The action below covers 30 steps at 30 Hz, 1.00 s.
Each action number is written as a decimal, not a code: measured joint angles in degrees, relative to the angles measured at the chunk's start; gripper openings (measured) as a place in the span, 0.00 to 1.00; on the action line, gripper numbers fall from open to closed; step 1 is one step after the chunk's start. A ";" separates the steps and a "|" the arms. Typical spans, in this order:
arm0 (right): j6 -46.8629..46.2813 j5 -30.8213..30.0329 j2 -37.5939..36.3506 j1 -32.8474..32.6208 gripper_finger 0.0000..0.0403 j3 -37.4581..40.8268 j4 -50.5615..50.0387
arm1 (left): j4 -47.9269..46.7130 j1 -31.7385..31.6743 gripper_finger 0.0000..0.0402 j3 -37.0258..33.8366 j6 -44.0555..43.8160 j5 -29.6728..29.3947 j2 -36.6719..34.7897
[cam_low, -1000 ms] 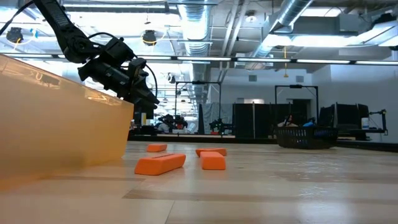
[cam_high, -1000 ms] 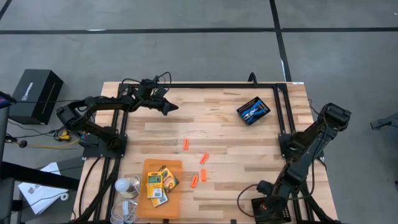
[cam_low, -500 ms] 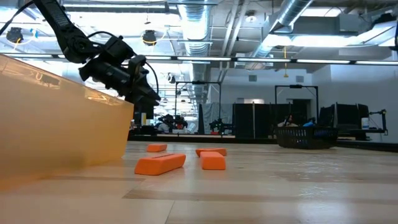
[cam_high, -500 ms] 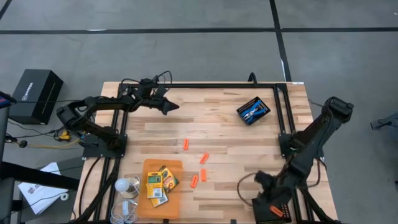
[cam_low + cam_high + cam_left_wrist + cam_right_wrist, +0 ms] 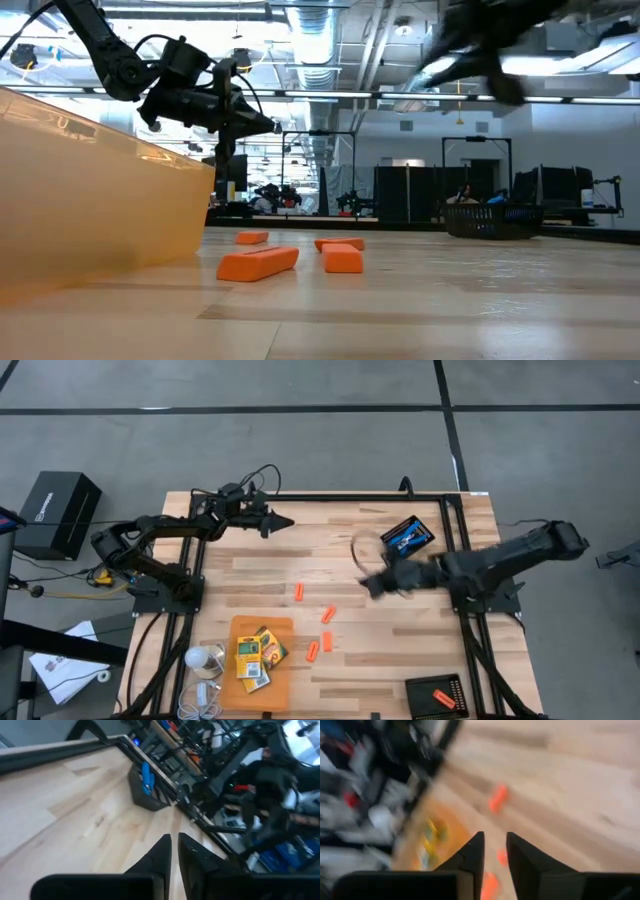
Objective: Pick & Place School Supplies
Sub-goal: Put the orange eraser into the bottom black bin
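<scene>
Several short orange sticks (image 5: pixel 312 650) lie flat mid-table, also seen in the low view (image 5: pixel 257 263). Yellow-and-green crayon boxes (image 5: pixel 256 652) lie on the flat orange sheet (image 5: pixel 276 628) near the near-left edge. The blue-handled tool (image 5: pixel 406 539) lies in a black tray (image 5: pixel 421 526) at the far right; the left wrist view shows the tool (image 5: pixel 146 772) too. My left gripper (image 5: pixel 285 521) hovers shut over the far-left table. My right gripper (image 5: pixel 368 584), blurred, hangs above mid-table right of the sticks, empty, with a gap between its fingers (image 5: pixel 476 851).
A second black tray (image 5: pixel 424 687) at the near-right corner holds one orange stick (image 5: pixel 445 699). A white round object (image 5: pixel 203 659) and cables sit at the near-left corner. Black frame rails run along the far, left and right edges. Bare wood lies between sticks and far tray.
My right arm has swung fast from above the near-right tray, up and toward the table's middle, ending right of the sticks. My left gripper has shifted slightly toward the far edge and tipped up to about level. The sticks and boxes have stayed put.
</scene>
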<state>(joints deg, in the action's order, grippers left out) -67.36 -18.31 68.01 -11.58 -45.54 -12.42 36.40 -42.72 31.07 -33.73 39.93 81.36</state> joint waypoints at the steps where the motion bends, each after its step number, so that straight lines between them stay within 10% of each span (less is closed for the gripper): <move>1: -0.22 1.07 1.05 2.22 0.20 0.00 3.83 | 0.03 -0.09 0.07 -0.02 -0.07 0.91 0.00; 15: -26.61 -16.67 34.67 -5.17 0.35 -5.71 54.48 | -0.70 -0.11 0.16 0.00 0.91 7.29 0.00; 30: -38.31 -15.97 38.38 -8.49 0.36 -19.50 18.29 | -1.52 -0.11 0.17 0.00 0.30 11.16 0.00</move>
<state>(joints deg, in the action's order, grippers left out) -105.67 -34.28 106.39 -20.07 -65.04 5.86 34.88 -42.83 31.07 -33.43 51.09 81.36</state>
